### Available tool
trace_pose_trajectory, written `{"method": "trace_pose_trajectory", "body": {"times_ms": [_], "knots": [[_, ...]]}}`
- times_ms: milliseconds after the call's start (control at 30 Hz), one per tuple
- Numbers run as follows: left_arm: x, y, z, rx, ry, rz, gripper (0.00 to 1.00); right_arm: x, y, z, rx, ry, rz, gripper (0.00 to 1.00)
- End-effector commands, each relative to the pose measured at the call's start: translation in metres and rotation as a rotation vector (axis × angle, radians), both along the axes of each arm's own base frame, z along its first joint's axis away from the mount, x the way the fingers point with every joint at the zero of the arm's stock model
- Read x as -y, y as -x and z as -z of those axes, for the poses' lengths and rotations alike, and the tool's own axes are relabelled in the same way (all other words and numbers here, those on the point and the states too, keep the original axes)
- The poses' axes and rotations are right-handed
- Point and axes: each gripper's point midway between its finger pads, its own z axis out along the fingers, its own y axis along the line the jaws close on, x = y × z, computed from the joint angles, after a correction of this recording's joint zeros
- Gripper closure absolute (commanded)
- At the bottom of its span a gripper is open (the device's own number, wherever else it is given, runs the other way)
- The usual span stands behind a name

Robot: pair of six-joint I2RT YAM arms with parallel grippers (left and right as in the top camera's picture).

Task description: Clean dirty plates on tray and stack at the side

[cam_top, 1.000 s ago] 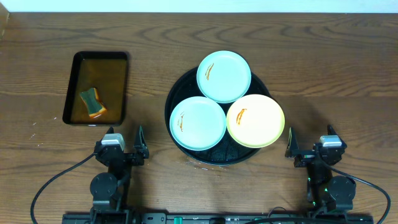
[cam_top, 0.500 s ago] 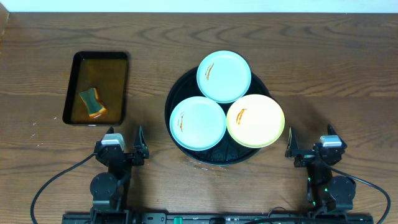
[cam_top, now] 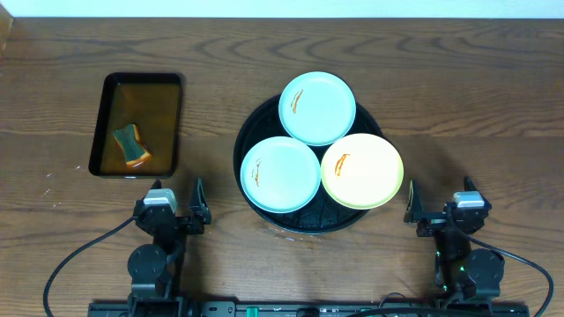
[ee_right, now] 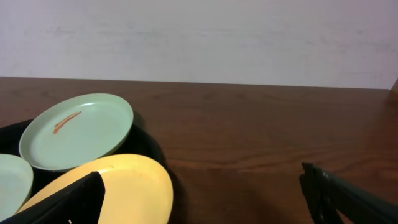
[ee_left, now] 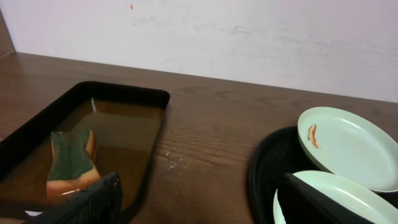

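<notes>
The round black tray (cam_top: 249,132) sits mid-frame in the overhead view on the wooden counter (cam_top: 493,106) and carries all three dirty plates: one mint-green plate (cam_top: 317,108) at the top, a second mint-green plate (cam_top: 280,173) at lower left and the yellow plate (cam_top: 362,171) at lower right, each smeared orange-brown. At the left of the frame a smaller rectangular tray (cam_top: 99,132) holds brownish liquid and a green-topped sponge (cam_top: 131,146). The left claw (cam_top: 179,198) at bottom left and the right claw (cam_top: 438,198) at bottom right both stand with fingers apart, holding nothing
</notes>
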Motion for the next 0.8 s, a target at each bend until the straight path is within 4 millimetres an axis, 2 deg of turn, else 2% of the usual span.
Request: {"method": "trace_pose_trajectory", "body": {"times_ms": [0, 667, 733, 767], "knots": [[-0.002, 0.001, 0.018, -0.052, -0.02, -0.01, 0.2, 0.003, 0.0, 0.002, -0.007, 0.013, 0.015, 0.01], [-0.002, 0.001, 0.017, -0.052, -0.019, -0.01, 0.2, 0.003, 0.0, 0.002, -0.007, 0.013, 0.015, 0.01], [0.019, 0.0, 0.0, 0.009, 0.127, 0.098, 0.19, 0.003, 0.0, 0.002, -0.007, 0.013, 0.015, 0.01], [0.042, 0.004, -0.007, 0.013, 0.26, 0.221, 0.2, 0.003, 0.0, 0.002, -0.007, 0.013, 0.015, 0.01]]}}
